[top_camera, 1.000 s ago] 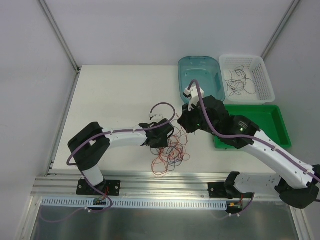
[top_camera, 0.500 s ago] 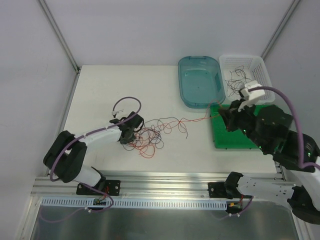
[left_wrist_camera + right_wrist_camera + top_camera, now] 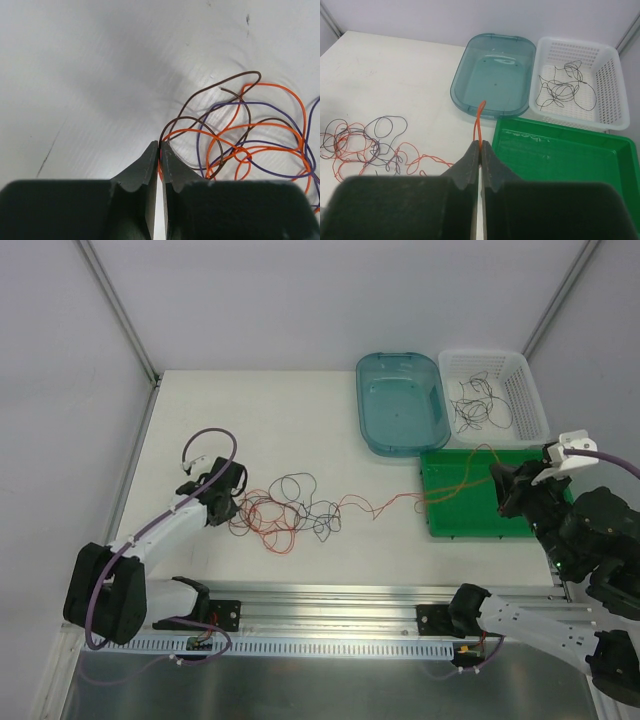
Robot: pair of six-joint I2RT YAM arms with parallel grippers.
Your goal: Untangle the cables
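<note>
Pulling the arms further apart from this position carries the main risk. Your right pincer is clenched on one orange strand and hangs above the green tray. The strand runs from the pincer across the tray's left rim to the bundle, which lies on the table well to the left of the tray. Your left pincer is clenched on a dark strand at the bundle's edge farthest from the tray. An orange loop lies against the same tips; whether it is also pinched cannot be told.

Anticipate the following faults:

1. Knot tightening. The orange strand appears to thread through dark and purple loops. Tension from both ends would likely cinch them rather than free them.
2. Bundle drag. If the left grip slips on so thin a wire, the whole bundle would probably slide toward the tray.
3. Strand loss. The wire offers the right pincer little to bite on. A sharp pull could strip it out short of the tray.
4. Rim snag. The strand crosses the tray's left rim and may catch there.
</note>
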